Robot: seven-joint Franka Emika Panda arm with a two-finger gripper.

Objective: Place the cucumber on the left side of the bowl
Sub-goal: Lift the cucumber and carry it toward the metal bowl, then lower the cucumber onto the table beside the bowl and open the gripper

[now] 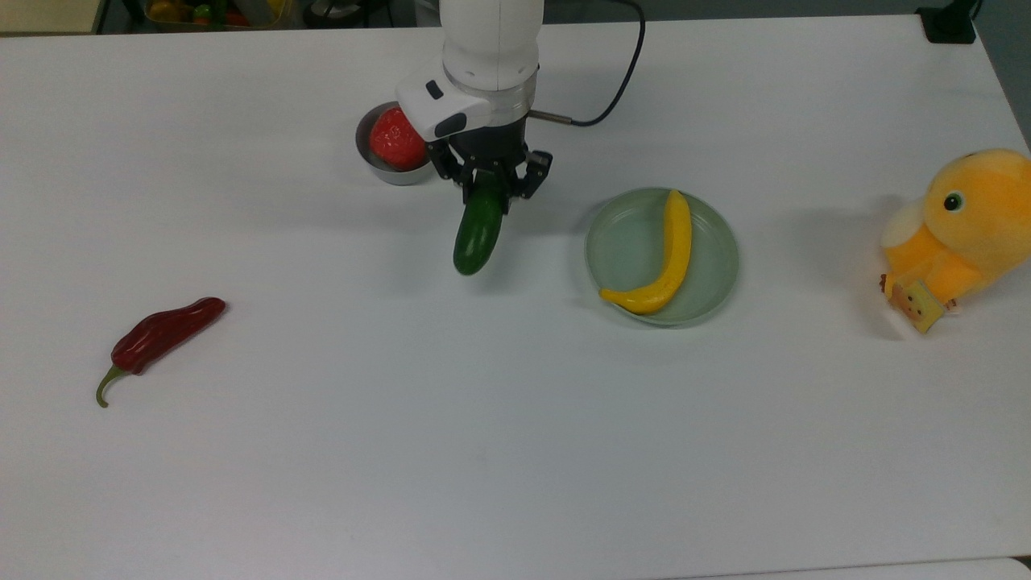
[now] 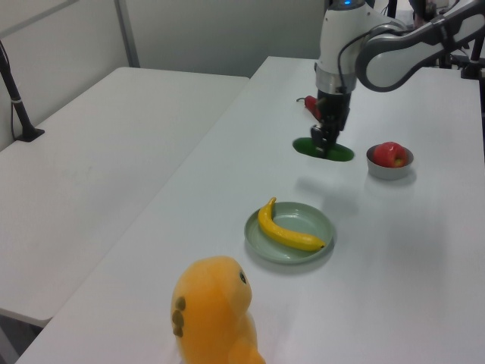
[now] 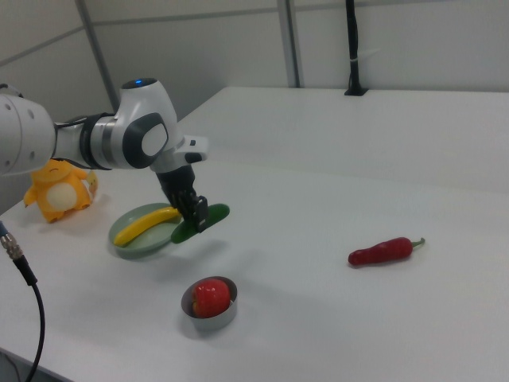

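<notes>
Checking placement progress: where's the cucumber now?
Held in the pincer, the cucumber hangs between the bowl and the plate in the top view.

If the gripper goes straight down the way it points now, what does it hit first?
Probably bare table. The gripper points down, shut on the cucumber, which hangs between the bowl and the plate. The cucumber would likely touch down first.

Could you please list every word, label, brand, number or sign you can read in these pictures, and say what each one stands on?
There is no readable text in any view.
The small tag on the orange plush toy bears a little printed picture, not letters that can be read.
The arm's white casing above the gripper carries dark buttons and no lettering that can be made out.
The cucumber, the bowl and the plate carry no markings.
</notes>
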